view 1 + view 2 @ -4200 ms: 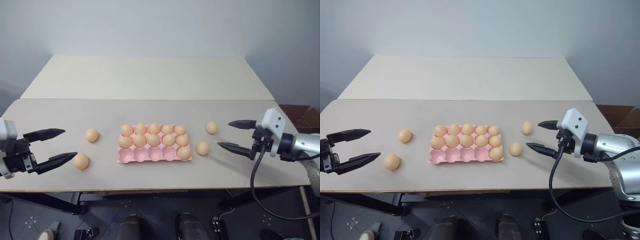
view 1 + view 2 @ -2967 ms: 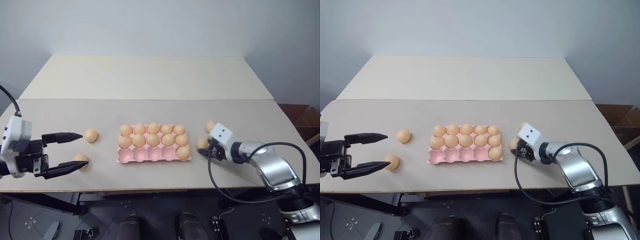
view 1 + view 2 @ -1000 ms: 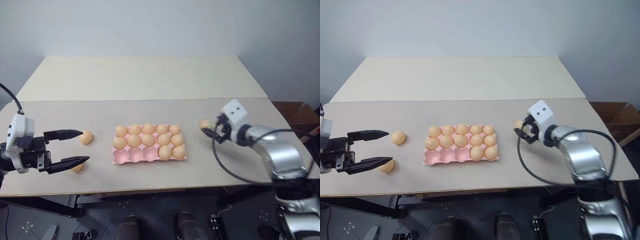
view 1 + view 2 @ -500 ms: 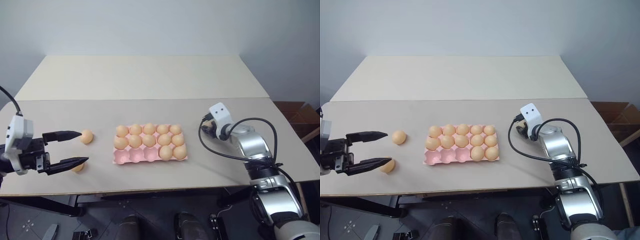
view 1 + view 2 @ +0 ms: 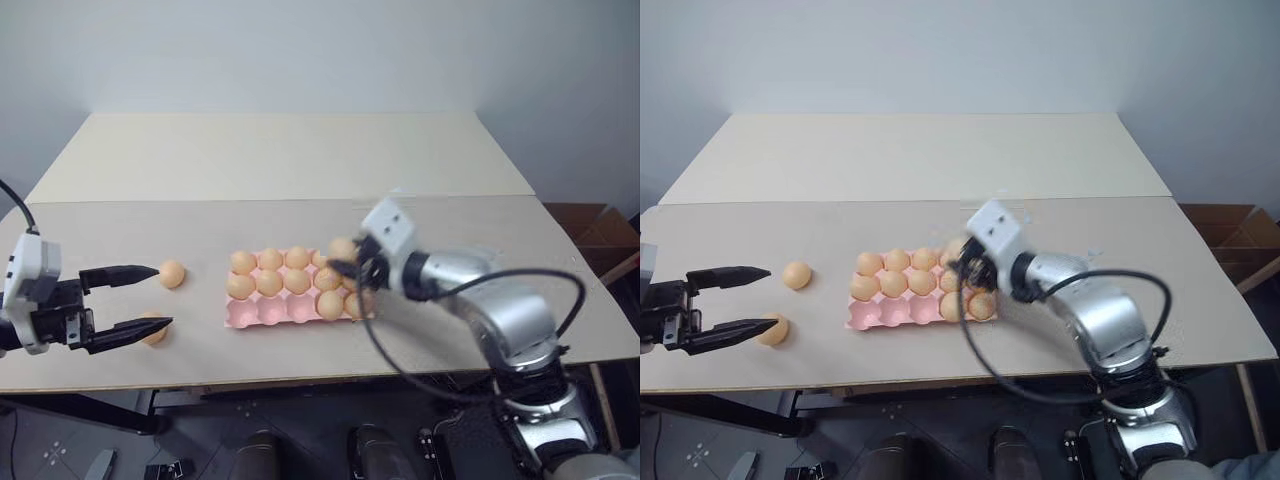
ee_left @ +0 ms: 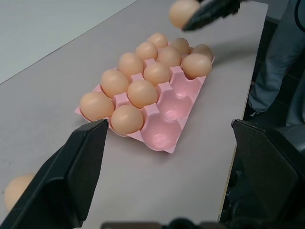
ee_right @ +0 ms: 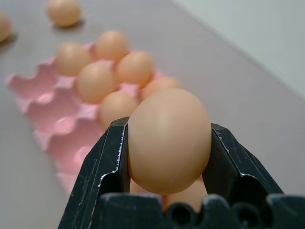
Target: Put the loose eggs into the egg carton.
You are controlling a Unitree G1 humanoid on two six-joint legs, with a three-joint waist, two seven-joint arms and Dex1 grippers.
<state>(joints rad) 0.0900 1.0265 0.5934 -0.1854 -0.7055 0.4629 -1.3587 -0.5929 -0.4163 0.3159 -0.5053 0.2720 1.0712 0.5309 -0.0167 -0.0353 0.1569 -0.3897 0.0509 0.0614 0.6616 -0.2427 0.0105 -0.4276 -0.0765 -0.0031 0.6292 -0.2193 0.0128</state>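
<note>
A: Which colours are seen on the egg carton [image 6: 162, 125]?
B: Plain pink throughout; the eggs [image 6: 142, 93] seated in it are pale orange-tan, unmarked

A: And beside the carton?
B: The two loose eggs [image 5: 171, 274] to its left are coloured the same orange-tan. The table [image 5: 300, 160] under it is beige, unpatterned. Black fingers [image 7: 107, 167] are shown against one orange-tan egg [image 7: 169, 138] above the carton
</note>
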